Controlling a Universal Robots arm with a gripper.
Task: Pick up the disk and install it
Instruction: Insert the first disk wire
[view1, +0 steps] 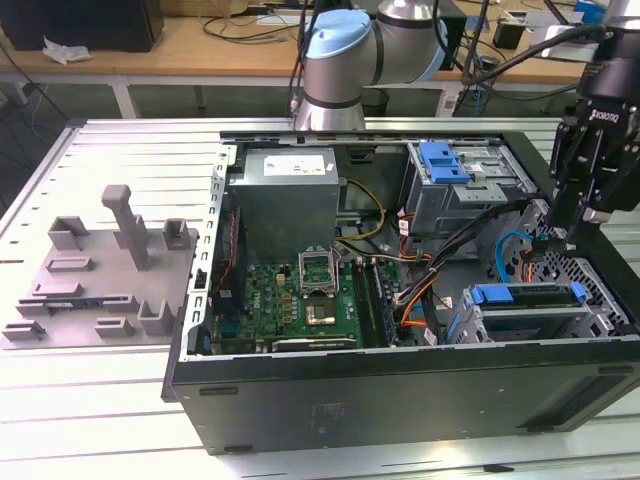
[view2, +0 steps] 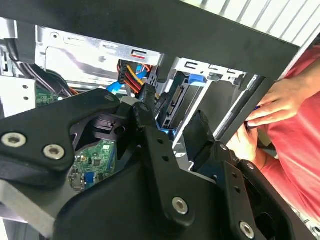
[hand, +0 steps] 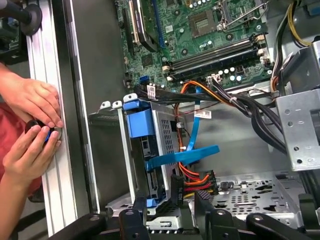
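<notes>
The disk (view1: 527, 296), with blue side rails, lies in the metal drive cage at the front corner of the open computer case, on the exterior view's right. In the first wrist view the disk's rear end (hand: 149, 162) shows edge-on inside the cage, under a blue latch (hand: 139, 123). My gripper (view1: 553, 232) hangs just behind that cage, over the cable bundle. It is open: in both wrist views the black fingers (hand: 136, 214) stand apart. A black connector (hand: 176, 189) on red, orange and yellow wires lies beside them. The disk's connector end (view2: 176, 99) sits just beyond the fingertips (view2: 144, 116).
A person's hands (hand: 31, 100) rest on the table rail beside the case wall (view2: 280, 100). A second cage with a blue latch (view1: 445, 160), the grey power supply (view1: 288, 190) and the motherboard (view1: 300, 295) fill the case. A grey fixture plate (view1: 100, 270) lies on the exterior view's left.
</notes>
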